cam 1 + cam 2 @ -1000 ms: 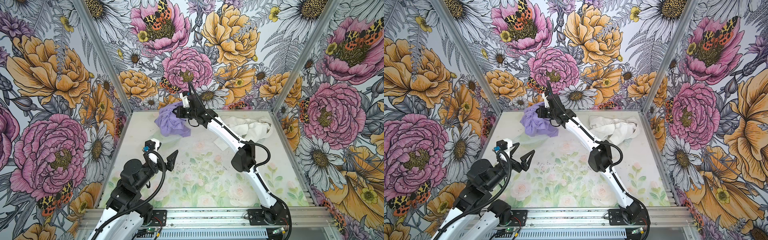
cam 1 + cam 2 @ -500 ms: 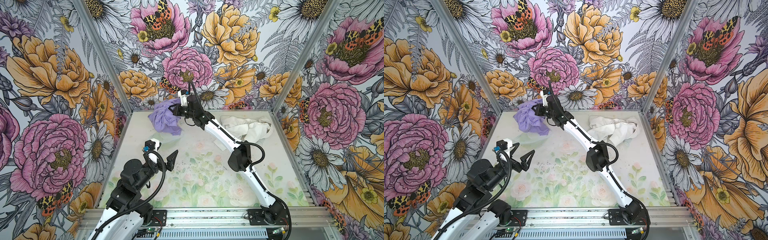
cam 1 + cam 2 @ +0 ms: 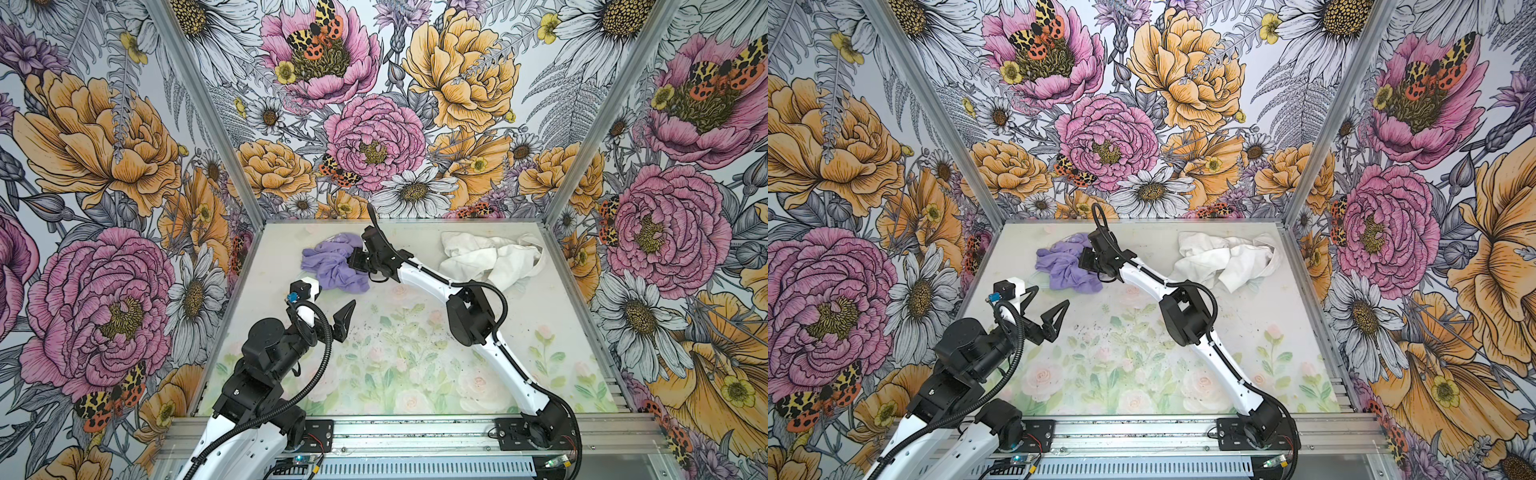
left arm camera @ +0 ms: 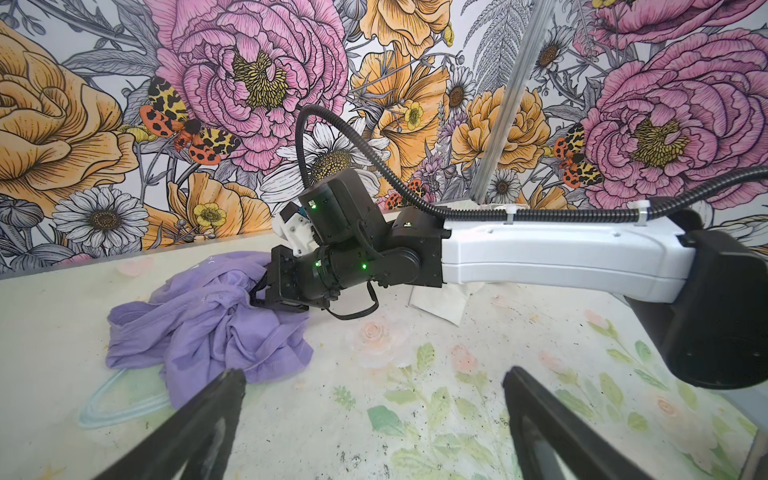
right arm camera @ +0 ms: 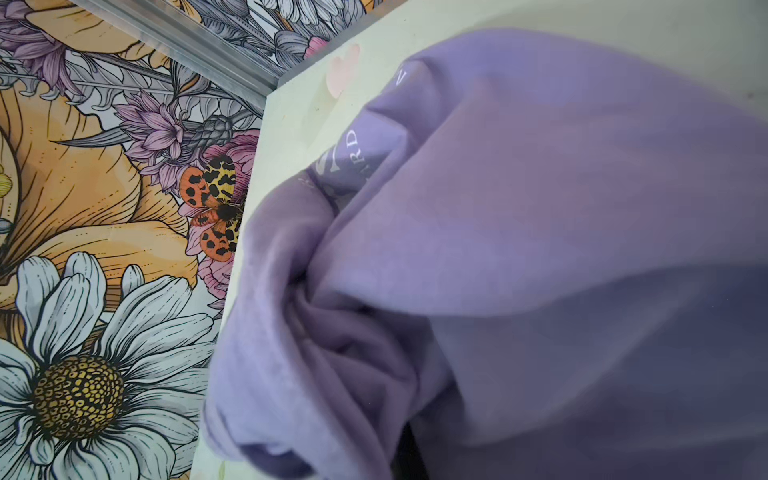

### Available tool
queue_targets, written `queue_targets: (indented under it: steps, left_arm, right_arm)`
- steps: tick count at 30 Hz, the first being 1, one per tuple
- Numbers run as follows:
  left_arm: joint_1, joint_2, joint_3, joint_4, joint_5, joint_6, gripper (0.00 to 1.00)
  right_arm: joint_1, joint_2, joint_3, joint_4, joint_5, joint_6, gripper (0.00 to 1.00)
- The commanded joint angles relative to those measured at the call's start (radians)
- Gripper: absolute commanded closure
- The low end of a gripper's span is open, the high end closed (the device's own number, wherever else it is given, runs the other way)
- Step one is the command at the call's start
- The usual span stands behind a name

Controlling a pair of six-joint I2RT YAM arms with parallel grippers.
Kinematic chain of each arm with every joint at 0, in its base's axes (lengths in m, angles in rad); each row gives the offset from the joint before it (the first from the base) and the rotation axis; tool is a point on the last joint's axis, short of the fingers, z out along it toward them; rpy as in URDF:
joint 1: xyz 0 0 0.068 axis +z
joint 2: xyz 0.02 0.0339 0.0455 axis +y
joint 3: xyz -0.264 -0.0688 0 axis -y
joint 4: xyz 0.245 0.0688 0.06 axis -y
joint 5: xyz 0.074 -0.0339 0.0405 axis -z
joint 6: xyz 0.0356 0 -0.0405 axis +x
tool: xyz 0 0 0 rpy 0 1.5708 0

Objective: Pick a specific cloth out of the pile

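two black fingers of the right gripper point(image 4: 257, 287) are seen pinched shut on a bunched fold of the lavender-purple soft fabric t-shirt point(image 4: 208, 320), and the fingertips are half buried in the folds. the gripped part is held a little above the table, while the rest of the cloth is draped and crumpled on the pale, flower-printed tabletop point(image 3: 415, 353). faint white lettering point(image 5: 353, 153) is shown on one fold in the right wrist view, where the frame is almost filled by purple fabric. in both top views the shirt is found at the far left of the table, near the back wall, and the heap of plain white soft garments point(image 3: 490, 257) is left at the far right, well apart from it; no white fabric is seen caught up with the purple. the left gripper point(image 4: 374, 374) is held spread wide and empty above the near left of the table, just short of the shirt's near edge. the step in hand is judged to be the carrying away of the chosen cloth, with the separation all but done. for the next move, a lowering onto bare table and a clean release would be called for, with care that no fold is dragged back by the fingers.
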Motion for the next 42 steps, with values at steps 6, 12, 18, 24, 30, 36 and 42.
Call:
queue_targets:
  steps: [6,12,18,24,30,36,42]
  left_arm:
    - [0.011,-0.011,-0.009,-0.003,-0.024,-0.003,0.01]
    - [0.012,-0.011,-0.009,-0.003,-0.026,-0.003,0.01]
    - [0.011,-0.012,-0.010,-0.003,-0.028,-0.002,0.01]
    - [0.011,-0.016,-0.010,-0.006,-0.035,-0.001,0.01]
    - [0.011,-0.018,-0.010,-0.007,-0.039,-0.001,0.01]
    - [0.011,-0.019,-0.010,-0.008,-0.039,-0.001,0.01]
    - [0.012,-0.019,-0.010,-0.008,-0.044,-0.001,0.01]
  right_arm:
    - [0.052,0.002,-0.059,-0.033,0.042,0.006,0.88]
    - [0.051,0.035,-0.054,-0.035,0.018,0.014,0.83]
    - [0.048,0.015,-0.033,-0.035,0.019,0.003,0.78]
    - [0.015,0.001,-0.015,-0.036,0.023,-0.002,0.77]
    - [-0.014,-0.024,-0.017,-0.035,0.050,-0.001,0.76]
    - [-0.029,-0.022,0.005,-0.034,0.059,0.003,0.74]
    - [-0.031,-0.027,0.034,-0.032,0.011,0.001,0.60]
